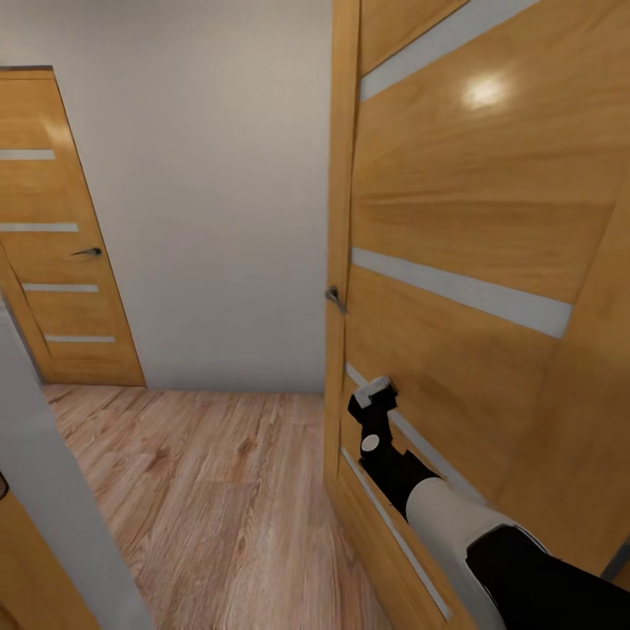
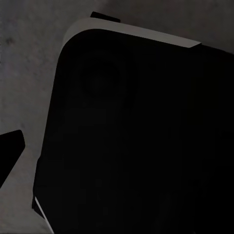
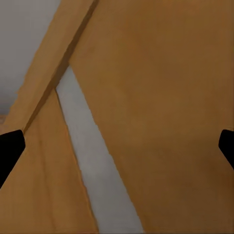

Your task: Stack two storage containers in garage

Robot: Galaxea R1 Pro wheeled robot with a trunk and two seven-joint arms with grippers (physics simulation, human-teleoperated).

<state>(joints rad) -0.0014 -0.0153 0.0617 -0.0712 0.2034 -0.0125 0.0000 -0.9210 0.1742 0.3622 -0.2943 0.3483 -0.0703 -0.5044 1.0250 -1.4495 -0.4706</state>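
Transiting hallway; containers not in sight. Right gripper (image 1: 374,395) hovering spread and empty, just beside open wooden door (image 1: 455,262), handle (image 1: 335,297) above it. Left gripper state: cannot tell.

A wooden door (image 1: 472,262) with pale horizontal strips stands open at three o'clock, its grey handle (image 1: 335,298) on the edge near the centre. A second, closed door (image 1: 61,254) of the same make sits at nine o'clock, with a dark lever handle (image 1: 87,252). Between them runs a plain cream wall (image 1: 210,192). Light wood-plank flooring (image 1: 219,499) spreads from the centre to six o'clock.
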